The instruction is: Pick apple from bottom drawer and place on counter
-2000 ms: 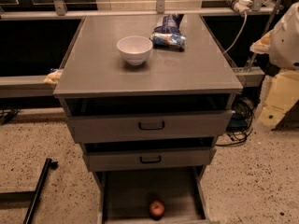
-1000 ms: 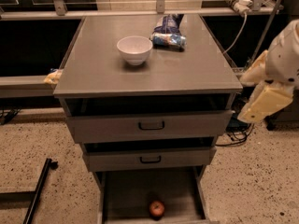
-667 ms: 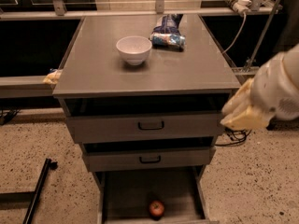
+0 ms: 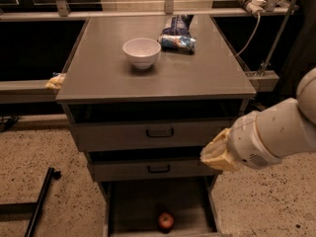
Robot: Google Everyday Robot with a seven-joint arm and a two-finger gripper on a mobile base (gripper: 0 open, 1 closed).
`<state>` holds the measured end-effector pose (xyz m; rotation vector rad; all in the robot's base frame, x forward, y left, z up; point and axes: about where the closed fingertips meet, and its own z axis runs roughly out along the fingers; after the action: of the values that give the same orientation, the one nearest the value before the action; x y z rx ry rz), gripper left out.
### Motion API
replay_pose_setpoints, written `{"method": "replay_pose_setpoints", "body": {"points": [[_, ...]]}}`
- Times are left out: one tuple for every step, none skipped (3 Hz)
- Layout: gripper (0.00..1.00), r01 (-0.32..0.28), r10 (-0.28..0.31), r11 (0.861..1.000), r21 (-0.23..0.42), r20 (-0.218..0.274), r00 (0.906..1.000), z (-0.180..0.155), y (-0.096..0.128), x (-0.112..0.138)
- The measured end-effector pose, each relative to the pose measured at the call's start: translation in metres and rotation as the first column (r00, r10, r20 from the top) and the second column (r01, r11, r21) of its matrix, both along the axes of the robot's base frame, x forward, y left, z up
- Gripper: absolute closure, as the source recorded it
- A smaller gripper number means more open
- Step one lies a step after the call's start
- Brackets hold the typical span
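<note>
in the bottom drawer [image 4: 138, 201], the apple [image 4: 166, 221] is seen lying untouched; the gripper [image 4: 215, 154] is held beside the middle drawer [image 4: 158, 169], its jaws shut.

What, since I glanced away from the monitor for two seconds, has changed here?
The arm with its claw swung leftward and down from the right edge, to the middle drawer's right end, above the open bottom drawer. Nothing was grasped or released. The apple in that drawer, and the white bowl and bag on the counter, stayed put.
</note>
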<state>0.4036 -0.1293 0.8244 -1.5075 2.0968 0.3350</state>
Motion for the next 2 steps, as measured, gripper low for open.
{"method": "replay_pose_setpoints", "body": {"points": [[1.0, 0.001, -0.001, 1.0, -0.001, 0.0, 1.0, 0.0, 0.0, 0.0], [1.0, 0.009, -0.009, 1.0, -0.007, -0.012, 0.9999, -0.019, -0.001, -0.006]]}}
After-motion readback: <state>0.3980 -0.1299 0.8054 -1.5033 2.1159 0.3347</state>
